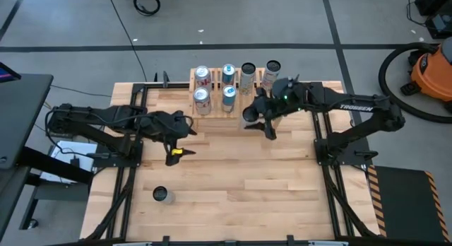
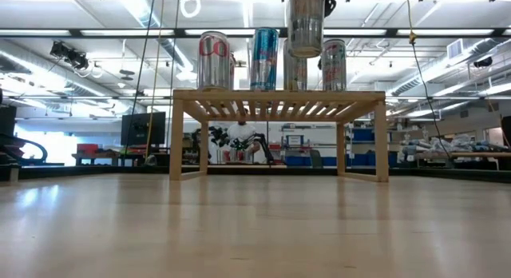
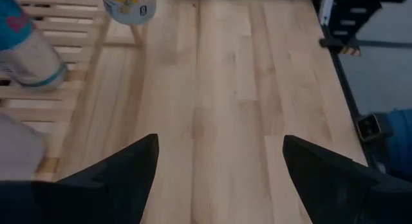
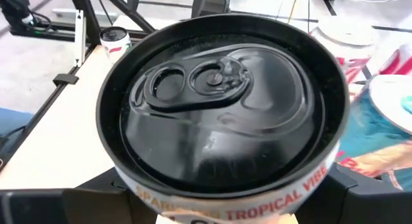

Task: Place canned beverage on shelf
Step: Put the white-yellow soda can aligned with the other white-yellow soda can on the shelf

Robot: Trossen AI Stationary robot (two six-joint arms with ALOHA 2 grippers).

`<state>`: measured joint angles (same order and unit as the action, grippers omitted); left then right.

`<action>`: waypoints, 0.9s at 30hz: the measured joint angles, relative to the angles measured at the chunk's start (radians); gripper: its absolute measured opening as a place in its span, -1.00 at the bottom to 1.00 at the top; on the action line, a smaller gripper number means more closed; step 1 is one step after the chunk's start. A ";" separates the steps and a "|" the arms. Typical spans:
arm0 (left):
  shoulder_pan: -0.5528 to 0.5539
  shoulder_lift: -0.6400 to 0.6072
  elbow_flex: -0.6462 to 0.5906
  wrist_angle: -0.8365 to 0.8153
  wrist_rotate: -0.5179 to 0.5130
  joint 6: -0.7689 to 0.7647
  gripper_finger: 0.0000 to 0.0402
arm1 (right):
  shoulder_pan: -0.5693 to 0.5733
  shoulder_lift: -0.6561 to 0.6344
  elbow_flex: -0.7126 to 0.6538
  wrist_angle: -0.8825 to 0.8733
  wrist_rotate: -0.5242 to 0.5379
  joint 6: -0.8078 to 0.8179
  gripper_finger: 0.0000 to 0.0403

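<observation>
Seen from above, a wooden shelf (image 1: 233, 97) sits at the upper middle of the table (image 1: 233, 189), with several cans on its slatted top. The right claw (image 1: 260, 119) is closed around a black-topped can (image 1: 250, 113), held at the shelf's lower right edge. In the low view this can (image 2: 305, 22) hangs above the shelf (image 2: 279, 98), not touching it. The left claw (image 1: 171, 141) waits open, left of centre. One more can (image 1: 162, 195) stands alone at lower left.
</observation>
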<state>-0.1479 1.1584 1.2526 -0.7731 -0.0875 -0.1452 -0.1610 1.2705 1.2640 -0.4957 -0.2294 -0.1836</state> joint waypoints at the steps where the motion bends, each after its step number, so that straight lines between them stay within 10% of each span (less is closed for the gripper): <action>1: 0.009 0.000 0.000 0.003 0.000 0.000 0.66 | -0.018 0.000 0.000 0.002 -0.022 -0.003 0.34; 14: 0.080 0.000 0.000 -0.018 0.000 0.083 0.66 | -0.249 0.001 0.000 -0.007 -0.366 -0.055 0.34; 27: 0.079 0.000 0.000 -0.018 0.000 0.090 0.66 | -0.392 0.089 0.000 -0.002 -0.424 -0.134 0.34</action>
<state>-0.0685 1.1584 1.2528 -0.7906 -0.0875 -0.0547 -0.5532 1.3595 1.2644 -0.4982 -0.6538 -0.3176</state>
